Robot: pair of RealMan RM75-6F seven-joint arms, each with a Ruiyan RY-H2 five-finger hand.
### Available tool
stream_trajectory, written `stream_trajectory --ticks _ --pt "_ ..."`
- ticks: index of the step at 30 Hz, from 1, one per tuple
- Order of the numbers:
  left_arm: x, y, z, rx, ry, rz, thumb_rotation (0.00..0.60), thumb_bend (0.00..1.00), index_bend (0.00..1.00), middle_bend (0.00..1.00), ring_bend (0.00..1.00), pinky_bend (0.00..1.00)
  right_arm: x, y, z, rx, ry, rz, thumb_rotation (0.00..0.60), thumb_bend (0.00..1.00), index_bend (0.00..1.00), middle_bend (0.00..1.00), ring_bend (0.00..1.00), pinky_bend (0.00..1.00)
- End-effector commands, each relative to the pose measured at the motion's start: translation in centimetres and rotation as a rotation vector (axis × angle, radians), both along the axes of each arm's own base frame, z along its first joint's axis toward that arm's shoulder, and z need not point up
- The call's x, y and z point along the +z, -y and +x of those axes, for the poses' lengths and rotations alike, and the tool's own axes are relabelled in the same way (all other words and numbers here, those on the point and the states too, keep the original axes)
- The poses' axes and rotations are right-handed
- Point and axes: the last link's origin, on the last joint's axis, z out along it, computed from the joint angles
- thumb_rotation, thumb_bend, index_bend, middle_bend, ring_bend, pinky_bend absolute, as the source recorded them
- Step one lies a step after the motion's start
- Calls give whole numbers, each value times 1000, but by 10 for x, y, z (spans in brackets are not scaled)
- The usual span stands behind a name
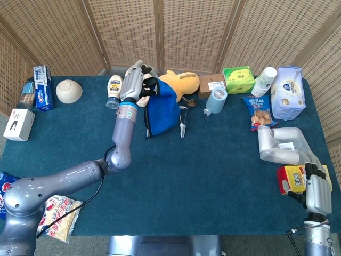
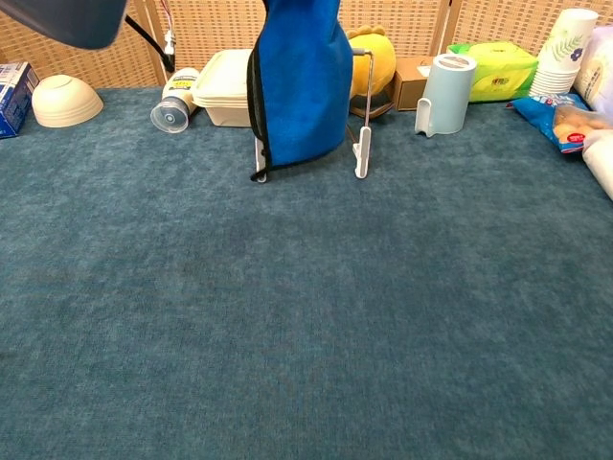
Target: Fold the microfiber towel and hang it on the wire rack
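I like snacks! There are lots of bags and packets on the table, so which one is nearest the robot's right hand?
The yellow packet, below the right hand at the table's near right corner.

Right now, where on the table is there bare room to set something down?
The wide blue cloth in front of the wire rack is bare, from the snack bag across to the grey pouch. The back edge is crowded, bowl to tissue pack.

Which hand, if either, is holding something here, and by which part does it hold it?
The left hand grips the blue towel at its top edge, over the wire rack. The right hand holds nothing.
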Motion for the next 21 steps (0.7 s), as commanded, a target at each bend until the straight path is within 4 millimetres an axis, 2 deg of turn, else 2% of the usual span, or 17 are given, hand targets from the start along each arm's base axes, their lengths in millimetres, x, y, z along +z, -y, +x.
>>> stream_trajectory --ticks 1,3,7,15,21 --pt "-9 -2 -1 6 -27 -9 600 460 325 58 0 0 1 -1 0 -1 2 -1 600 277 68 0 0 0" --pt "-12 -4 -5 -19 -137 8 600 424 184 4 0 0 2 -3 0 -2 2 -6 600 277 68 0 0 0" --pt "-16 -8 -7 -24 -181 39 600 396 73 0 0 0 4 -6 1 1 5 -9 600 278 68 0 0 0" --pt "-21 -8 -2 -40 -162 38 600 300 36 0 0 0 7 -9 2 0 1 -18 600 277 68 0 0 0" --pt "-11 4 -5 -102 -132 28 600 264 33 0 0 0 7 -7 4 10 0 -14 600 278 68 0 0 0"
